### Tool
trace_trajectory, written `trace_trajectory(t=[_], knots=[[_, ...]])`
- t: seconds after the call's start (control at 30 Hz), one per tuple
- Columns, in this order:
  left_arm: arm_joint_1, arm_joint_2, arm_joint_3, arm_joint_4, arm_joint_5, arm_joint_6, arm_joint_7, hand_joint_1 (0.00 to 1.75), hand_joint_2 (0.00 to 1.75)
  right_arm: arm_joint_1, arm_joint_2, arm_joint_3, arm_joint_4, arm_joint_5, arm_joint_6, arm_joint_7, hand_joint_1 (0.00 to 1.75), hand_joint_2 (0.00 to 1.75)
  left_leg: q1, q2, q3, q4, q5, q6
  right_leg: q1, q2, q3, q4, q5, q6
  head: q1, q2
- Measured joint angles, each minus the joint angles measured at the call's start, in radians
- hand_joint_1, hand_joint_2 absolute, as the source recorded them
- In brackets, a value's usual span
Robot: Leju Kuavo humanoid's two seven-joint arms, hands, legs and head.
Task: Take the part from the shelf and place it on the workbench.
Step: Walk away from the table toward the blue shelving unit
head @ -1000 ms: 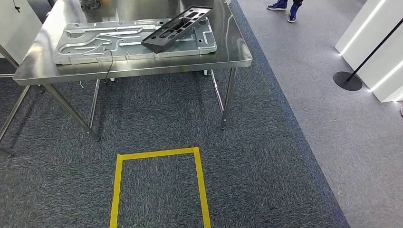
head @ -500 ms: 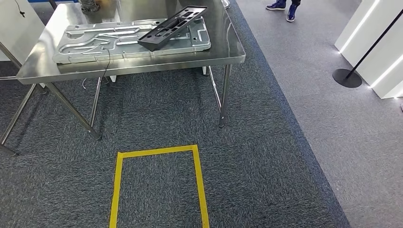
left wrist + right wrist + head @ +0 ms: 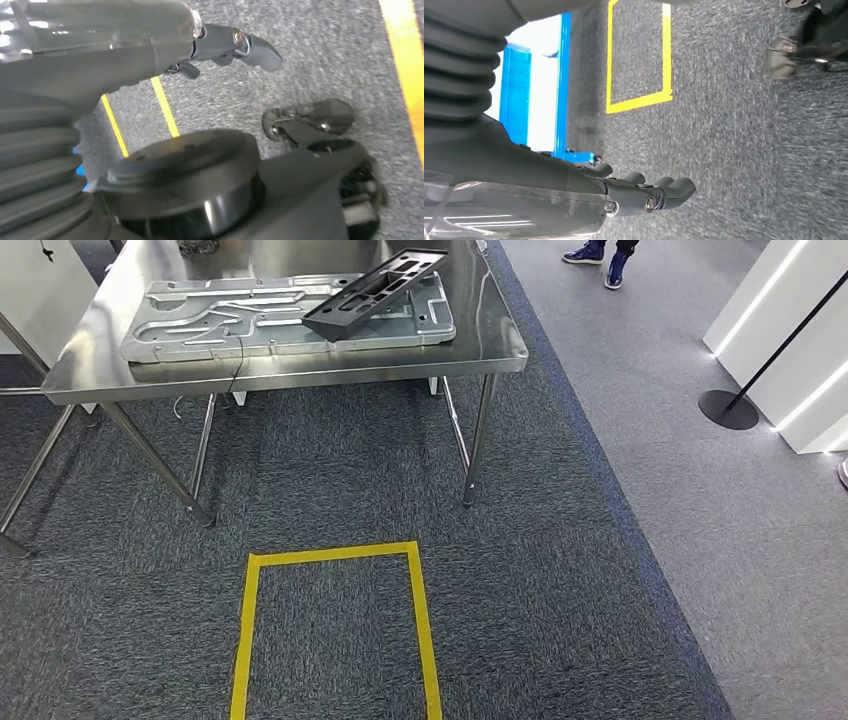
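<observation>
Grey-blue carpet runs under everything, with a yellow tape rectangle (image 3: 335,625) marked on it just short of a steel workbench (image 3: 470,345). On that bench a long black part (image 3: 375,283) lies slantwise, its near end resting on a big machined aluminium plate (image 3: 200,325), so by my reckoning the part is already where the task wants it, unless another piece is to be fetched from a shelf I cannot see from where I stand. Both arms hang at the robot's sides: the left hand (image 3: 225,45) points at the carpet with its fingers stretched out and nothing in them, and the right hand (image 3: 644,192) hangs likewise, fingers extended side by side, holding nothing. If the step now is to walk off for another part, I would have the robot keep its arms close to its body and turn well clear of the bench legs and the black stanchion base (image 3: 730,408) to the right. A person's blue shoes (image 3: 598,260) show beyond the bench, the rest cut off. Both wrist views are blurred, and a blue frame (image 3: 561,85) in the right wrist view might be the shelf, though I cannot tell.
</observation>
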Motion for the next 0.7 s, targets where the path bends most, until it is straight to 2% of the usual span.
trace_trajectory(t=[0.07,0.17,0.2,0.23,0.3,0.33,0.37,0.4,0.43,0.5,0.53,0.6,0.7], knots=[[0.000,-0.001,0.042,-0.012,-0.044,-0.005,0.004,0.00,1.75,0.008,-0.003,0.018,0.001,-0.033,0.004,-0.006,0.00,1.75,-0.001,0.001,-0.003,0.002,0.000,-0.011,0.006,0.001,0.031,-0.080,0.024,-0.011,0.000,0.000],[0.007,-0.001,0.102,-0.027,-0.105,-0.014,0.008,0.00,1.75,0.020,-0.006,0.048,0.001,-0.078,0.015,-0.014,0.00,1.75,-0.001,0.002,-0.008,0.005,0.000,-0.028,0.008,0.001,0.027,-0.087,0.027,-0.026,0.000,0.000],[0.010,-0.001,0.126,-0.031,-0.126,-0.016,0.009,0.00,1.31,0.024,-0.008,0.060,0.001,-0.093,0.017,-0.016,0.00,1.75,0.000,0.001,-0.014,0.017,-0.010,-0.033,0.006,0.001,0.028,-0.092,0.030,-0.031,0.000,0.000],[0.014,0.000,0.151,-0.034,-0.147,-0.017,0.011,0.00,0.87,0.027,-0.009,0.072,0.000,-0.108,0.018,-0.019,0.00,1.31,0.000,0.000,-0.027,0.047,-0.030,-0.037,0.003,-0.001,0.030,-0.096,0.033,-0.038,0.000,0.000],[0.025,0.001,0.200,-0.039,-0.188,-0.020,0.014,0.00,0.00,0.030,-0.014,0.096,-0.003,-0.139,0.023,-0.024,0.00,0.44,0.002,-0.001,-0.078,0.160,-0.094,-0.043,0.003,-0.003,0.030,-0.099,0.036,-0.046,0.000,0.000],[0.033,0.002,0.223,-0.040,-0.208,-0.022,0.016,0.00,0.00,0.030,-0.016,0.108,-0.007,-0.154,0.026,-0.027,0.00,0.00,0.002,-0.001,-0.107,0.223,-0.121,-0.045,0.003,-0.003,0.029,-0.099,0.036,-0.049,0.000,0.000],[0.041,0.003,0.244,-0.040,-0.228,-0.026,0.017,0.00,0.00,0.030,-0.018,0.119,-0.012,-0.169,0.030,-0.030,0.00,0.00,0.003,-0.001,-0.126,0.266,-0.132,-0.046,0.004,-0.003,0.029,-0.098,0.036,-0.049,0.000,0.000],[0.049,0.004,0.265,-0.040,-0.248,-0.029,0.019,0.00,0.00,0.029,-0.020,0.130,-0.018,-0.184,0.033,-0.033,0.00,0.00,0.003,-0.001,-0.132,0.281,-0.128,-0.046,0.004,-0.003,0.029,-0.097,0.035,-0.049,0.000,0.000],[0.058,0.005,0.287,-0.040,-0.271,-0.032,0.021,0.00,0.00,0.028,-0.021,0.142,-0.027,-0.201,0.036,-0.036,0.00,0.00,0.003,-0.001,-0.116,0.252,-0.103,-0.044,0.005,-0.002,0.030,-0.096,0.035,-0.048,0.000,0.000],[0.076,0.008,0.330,-0.040,-0.318,-0.035,0.025,0.00,0.00,0.025,-0.023,0.164,-0.044,-0.234,0.041,-0.042,0.00,0.00,0.002,-0.001,-0.054,0.126,-0.041,-0.040,0.006,-0.001,0.030,-0.089,0.031,-0.042,0.000,0.000],[0.085,0.009,0.356,-0.040,-0.343,-0.037,0.027,0.00,0.00,0.023,-0.025,0.177,-0.054,-0.252,0.044,-0.046,0.00,0.00,0.002,-0.001,-0.025,0.066,-0.019,-0.036,0.008,0.000,0.028,-0.084,0.028,-0.037,0.000,0.000],[0.101,0.011,0.404,-0.040,-0.390,-0.043,0.030,0.00,0.00,0.021,-0.029,0.202,-0.070,-0.286,0.052,-0.052,0.00,0.00,-0.001,-0.002,-0.006,0.020,-0.013,-0.027,0.011,0.000,0.022,-0.076,0.025,-0.026,0.000,0.000],[0.121,0.013,0.473,-0.041,-0.454,-0.051,0.035,0.00,0.00,0.023,-0.037,0.236,-0.084,-0.334,0.058,-0.059,0.00,0.00,-0.001,-0.002,-0.008,0.013,-0.006,-0.007,0.008,0.000,0.016,-0.065,0.017,-0.009,0.000,0.000]])
